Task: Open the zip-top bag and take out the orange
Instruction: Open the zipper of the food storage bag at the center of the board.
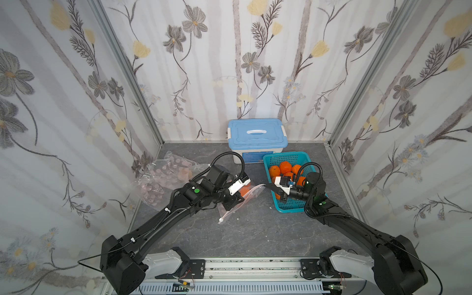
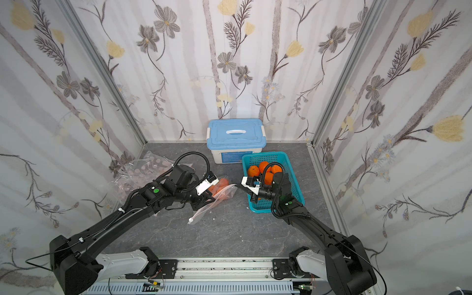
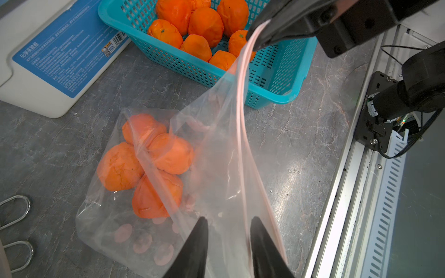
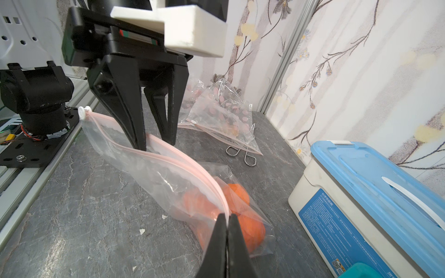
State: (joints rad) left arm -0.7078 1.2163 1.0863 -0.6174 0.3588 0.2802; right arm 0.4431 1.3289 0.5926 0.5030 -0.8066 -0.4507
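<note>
Grey, marble-patterned tabletop (image 1: 255,229) fills the floor of a booth papered with flowers. Nearest the front lies the zip-top bag (image 3: 216,156), its white slider (image 4: 83,112) at the near end of the pink zip strip, which is parted along the middle. The left gripper (image 4: 155,144) points down over that strip with its jaws partly apart, one finger on either side of the bag's rim and a clear gap between them, so it is not pinching anything. Further along, the right gripper (image 4: 227,216) is closed tight on the far end of the zip strip and lifts that corner off the table. Several oranges (image 3: 120,166) sit inside the bag, resting on the table. Beyond the right gripper stands a teal basket (image 1: 284,155) with more oranges (image 1: 284,166); on the left is a heap of empty bags (image 1: 166,176). A blue-lidded box (image 1: 256,135) stands against the back wall (image 1: 229,63).
</note>
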